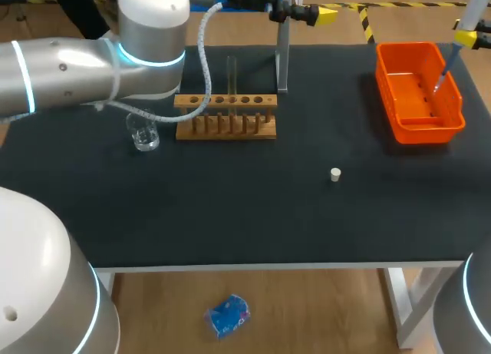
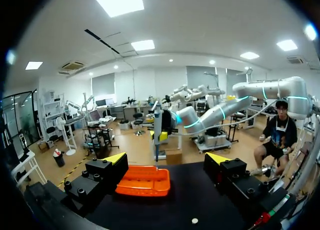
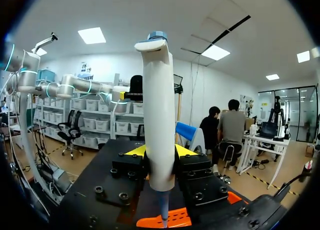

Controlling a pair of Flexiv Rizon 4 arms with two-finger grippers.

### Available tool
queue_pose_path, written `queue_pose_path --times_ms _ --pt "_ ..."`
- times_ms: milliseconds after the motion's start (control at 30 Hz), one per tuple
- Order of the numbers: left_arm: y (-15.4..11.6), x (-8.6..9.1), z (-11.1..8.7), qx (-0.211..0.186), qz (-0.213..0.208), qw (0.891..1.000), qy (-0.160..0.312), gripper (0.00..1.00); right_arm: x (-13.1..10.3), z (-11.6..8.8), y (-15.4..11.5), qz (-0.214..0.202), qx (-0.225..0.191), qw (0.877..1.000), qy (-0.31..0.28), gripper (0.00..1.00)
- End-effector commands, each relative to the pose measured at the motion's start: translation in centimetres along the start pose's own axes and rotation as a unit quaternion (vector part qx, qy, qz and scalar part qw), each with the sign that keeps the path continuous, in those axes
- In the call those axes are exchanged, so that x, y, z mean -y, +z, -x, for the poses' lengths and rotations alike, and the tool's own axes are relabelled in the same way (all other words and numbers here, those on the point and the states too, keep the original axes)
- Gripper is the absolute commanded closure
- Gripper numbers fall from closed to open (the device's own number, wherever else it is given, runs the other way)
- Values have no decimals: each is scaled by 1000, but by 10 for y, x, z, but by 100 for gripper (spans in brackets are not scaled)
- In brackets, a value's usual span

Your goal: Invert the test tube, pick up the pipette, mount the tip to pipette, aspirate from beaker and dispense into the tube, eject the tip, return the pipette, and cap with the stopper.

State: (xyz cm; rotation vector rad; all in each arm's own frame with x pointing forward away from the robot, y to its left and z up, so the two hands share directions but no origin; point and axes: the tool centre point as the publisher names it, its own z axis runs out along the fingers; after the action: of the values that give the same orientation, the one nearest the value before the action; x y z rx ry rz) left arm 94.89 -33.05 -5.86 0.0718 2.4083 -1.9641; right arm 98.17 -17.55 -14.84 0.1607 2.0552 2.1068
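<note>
We log right gripper [image 3: 159, 157] clamped on pipette [image 3: 159, 110] above orange bin [image 1: 399, 108] | left gripper [image 2: 168, 161] spread, holding nothing | stopper [image 1: 335, 174] on table [image 1: 230, 208].

A laboratory is indicated: a wooden rack [image 1: 225, 117] bearing a test tube [image 1: 232, 74], a glass beaker [image 1: 143, 133] and an orange tray [image 1: 426, 131] are laid out on a dark surface [image 1: 230, 208], and a pipette [image 3: 159, 115] is held by robot jaws.

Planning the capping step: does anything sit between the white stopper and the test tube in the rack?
Nothing visible does. Only bare table lies between the stopper and the rack holding the test tube.
</note>
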Motion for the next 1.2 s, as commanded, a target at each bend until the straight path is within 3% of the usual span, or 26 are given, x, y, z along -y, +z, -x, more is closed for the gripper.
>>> queue_pose_path --times_ms 33,233,500,833,1200 --pt "2 -1 1 1 -2 1000 0 0 0 1 -1 0 -2 1000 0 100" --pt "6 0 4 0 0 1000 -1 0 0 1 -1 0 -2 1000 0 100" --pt "77 17 47 -28 12 999 -9 0 0 1 -1 0 -2 1000 0 100" --pt "158 42 69 -77 10 997 -17 0 0 1 -1 0 -2 1000 0 100" --pt "162 43 70 -82 6 996 -18 0 0 1 -1 0 -2 1000 0 100"
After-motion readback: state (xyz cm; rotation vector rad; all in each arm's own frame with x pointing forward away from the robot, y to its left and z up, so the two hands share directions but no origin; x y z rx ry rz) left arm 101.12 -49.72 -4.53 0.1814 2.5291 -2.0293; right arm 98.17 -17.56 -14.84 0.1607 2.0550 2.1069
